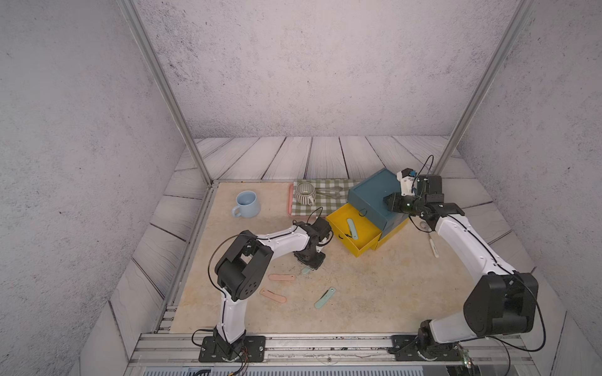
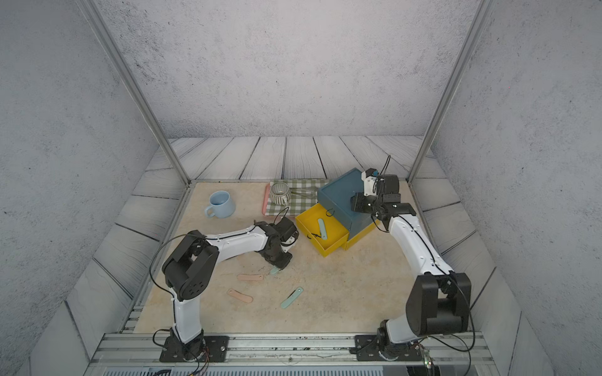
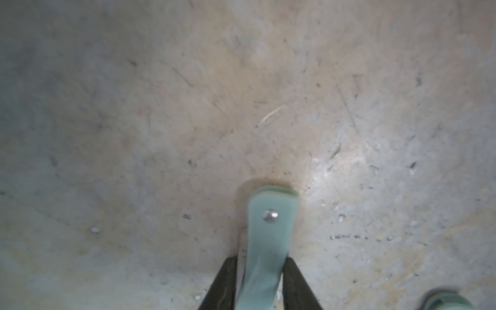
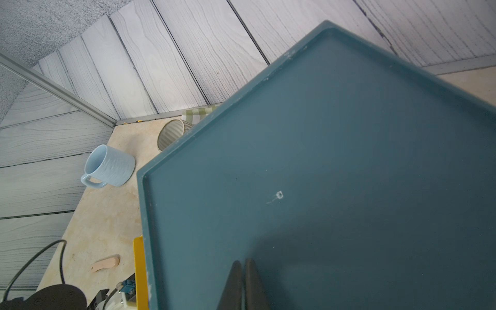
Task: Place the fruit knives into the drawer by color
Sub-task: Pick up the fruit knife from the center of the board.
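My left gripper (image 1: 309,265) is low over the beige tabletop, shut on a pale teal fruit knife (image 3: 271,228) whose riveted end sticks out past the fingertips (image 3: 228,268). Two salmon pink knives (image 1: 281,277) (image 1: 273,295) and another pale teal knife (image 1: 325,298) lie loose on the table nearby. The dark teal drawer chest (image 1: 371,192) stands at the back right with one yellow drawer (image 1: 356,249) pulled out; a pale teal knife (image 1: 351,228) lies in it. My right gripper (image 4: 243,261) is shut and empty over the chest's top.
A light blue mug (image 1: 247,203) stands at the back left. The pink tray (image 1: 290,201) with green checkered cloth holds a striped cup (image 1: 304,193) and metal cutlery (image 1: 329,192). A thin white stick (image 1: 433,247) lies right of the chest. A lower yellow drawer (image 1: 391,239) sticks out slightly.
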You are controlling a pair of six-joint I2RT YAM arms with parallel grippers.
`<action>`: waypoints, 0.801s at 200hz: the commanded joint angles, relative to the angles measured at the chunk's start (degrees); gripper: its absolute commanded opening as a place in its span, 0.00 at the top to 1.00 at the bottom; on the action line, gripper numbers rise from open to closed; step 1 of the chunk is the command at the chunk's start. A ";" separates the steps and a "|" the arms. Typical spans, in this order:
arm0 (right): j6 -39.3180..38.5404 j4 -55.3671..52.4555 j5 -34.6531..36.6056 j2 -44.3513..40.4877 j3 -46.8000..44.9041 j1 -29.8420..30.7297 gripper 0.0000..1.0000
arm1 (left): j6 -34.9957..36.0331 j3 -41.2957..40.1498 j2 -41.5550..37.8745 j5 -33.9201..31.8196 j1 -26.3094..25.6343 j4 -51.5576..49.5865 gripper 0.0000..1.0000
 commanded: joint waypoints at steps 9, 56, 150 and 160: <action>-0.22 -21.89 4.84 5.96 -6.51 0.18 0.91 | -1.52 -0.93 2.17 -1.60 -0.15 -1.78 0.85; -0.22 -21.78 4.82 5.87 -6.45 0.19 0.91 | -5.63 -4.02 -2.33 -5.77 -0.11 -2.64 0.96; -0.04 -21.81 4.58 5.96 -6.33 0.20 0.91 | -12.15 0.70 -16.79 -9.21 -0.05 -10.36 0.95; -0.05 -21.82 4.58 5.97 -6.42 0.19 0.91 | -12.30 2.47 -17.97 -9.20 -0.01 -11.15 0.95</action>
